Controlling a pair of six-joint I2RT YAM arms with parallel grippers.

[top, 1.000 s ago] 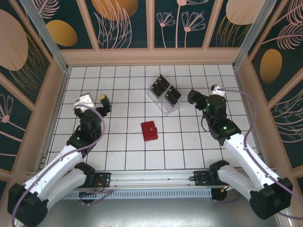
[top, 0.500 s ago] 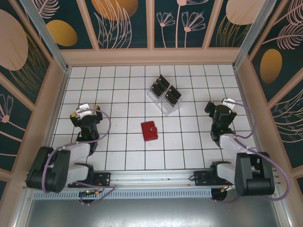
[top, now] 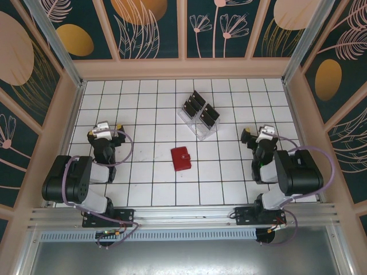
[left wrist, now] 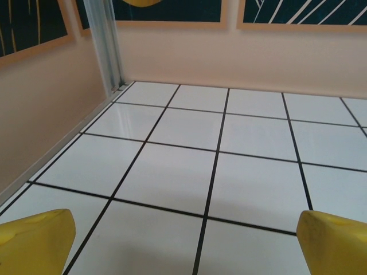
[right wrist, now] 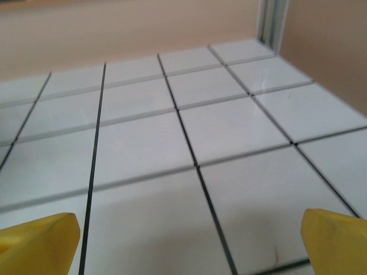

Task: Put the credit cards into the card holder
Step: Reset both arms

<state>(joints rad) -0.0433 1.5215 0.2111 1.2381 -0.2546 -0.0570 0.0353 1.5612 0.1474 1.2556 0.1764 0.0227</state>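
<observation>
Both arms folded back toward their bases, nothing carried.
Left gripper (top: 106,127) and right gripper (top: 259,136): jaws wide apart, empty. Small red folding card holder (top: 181,158) mid-table; thin black credit cards (top: 197,103) untouched in clear plastic rack (top: 202,133).

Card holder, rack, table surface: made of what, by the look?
Card holder: red, matte, likely leather or faux leather; too small to be sure.
Rack: clear rigid plastic, tiles show through.
Table: glossy white tiles or tile-print sheet; reflects the wall.
</observation>
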